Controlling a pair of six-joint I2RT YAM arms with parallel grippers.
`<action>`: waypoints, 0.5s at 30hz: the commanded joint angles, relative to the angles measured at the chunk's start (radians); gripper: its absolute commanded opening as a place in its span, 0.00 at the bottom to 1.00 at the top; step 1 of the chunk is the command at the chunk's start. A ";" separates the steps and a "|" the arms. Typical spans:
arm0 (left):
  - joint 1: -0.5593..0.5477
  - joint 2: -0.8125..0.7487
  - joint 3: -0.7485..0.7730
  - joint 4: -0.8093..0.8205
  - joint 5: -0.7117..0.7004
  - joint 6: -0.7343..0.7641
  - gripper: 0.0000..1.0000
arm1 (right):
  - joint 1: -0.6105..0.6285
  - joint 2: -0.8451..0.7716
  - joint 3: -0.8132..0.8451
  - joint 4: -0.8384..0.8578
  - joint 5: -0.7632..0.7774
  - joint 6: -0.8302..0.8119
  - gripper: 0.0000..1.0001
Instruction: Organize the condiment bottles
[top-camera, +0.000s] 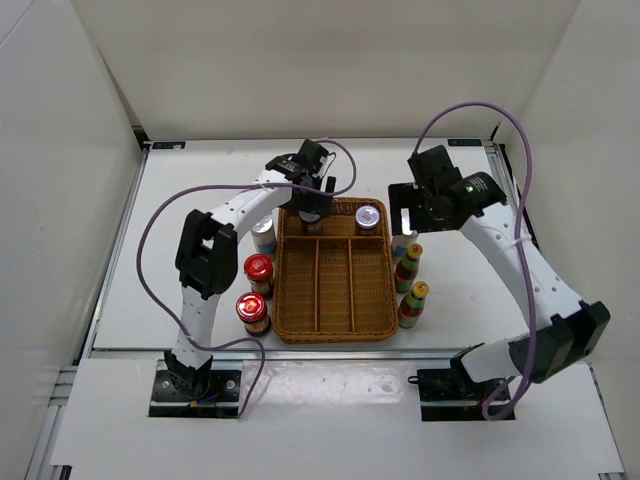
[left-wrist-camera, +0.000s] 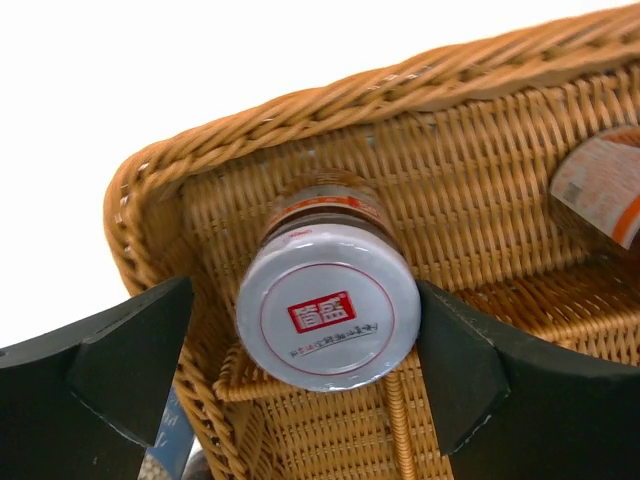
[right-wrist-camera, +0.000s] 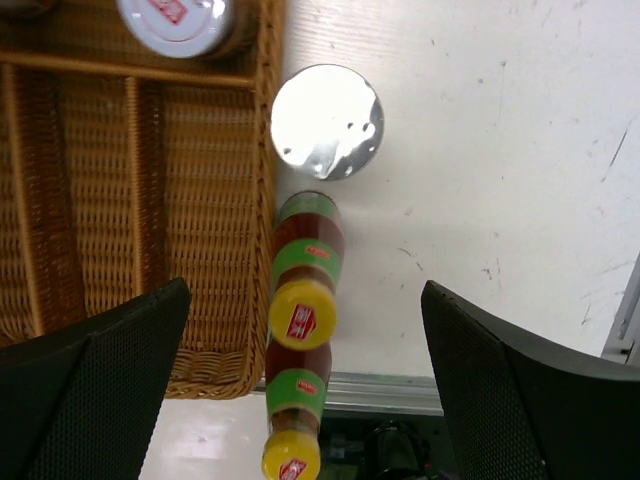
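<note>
Left end effector (left-wrist-camera: 305, 325): fingers apart, straddling a silver-lidded jar (left-wrist-camera: 328, 318); one finger stood clear of the lid and the other sat at its edge, so nothing was clamped
Corner placement: that jar stood upright in the far left corner of the wicker tray (left-wrist-camera: 300, 110), close to the wall, probably to leave room in the cross compartment for others of its kind
Second tray jar (top-camera: 367, 217): silver-lidded, in the same far compartment, towards its right end
Right end effector (right-wrist-camera: 305, 300): fingers wide apart and holding nothing, poised above the bottles beside the tray's right wall, seemingly lined up for a pick
Silver-lidded count: four; two in the tray, plus a left outside bottle (top-camera: 264, 235) and a right outside bottle (right-wrist-camera: 327, 120) on the table (top-camera: 200, 200), each just beside the tray
Yellow-capped bottles: two, the nearer one (right-wrist-camera: 302, 315) and the farther one (right-wrist-camera: 292, 455), in a row along the right wall
Red-lidded jars: two, the upper jar (top-camera: 258, 268) and the lower jar (top-camera: 252, 308), left of the tray
Progress, as judged: two of eight placed
</note>
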 joint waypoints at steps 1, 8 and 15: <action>-0.004 -0.111 0.030 0.002 -0.103 -0.027 1.00 | -0.040 0.072 -0.016 -0.008 -0.031 0.038 1.00; -0.004 -0.407 0.039 -0.032 -0.172 0.007 1.00 | -0.096 0.224 0.007 0.027 -0.064 0.049 1.00; 0.050 -0.612 -0.148 -0.032 -0.199 0.006 1.00 | -0.116 0.376 0.067 0.027 -0.097 0.068 0.98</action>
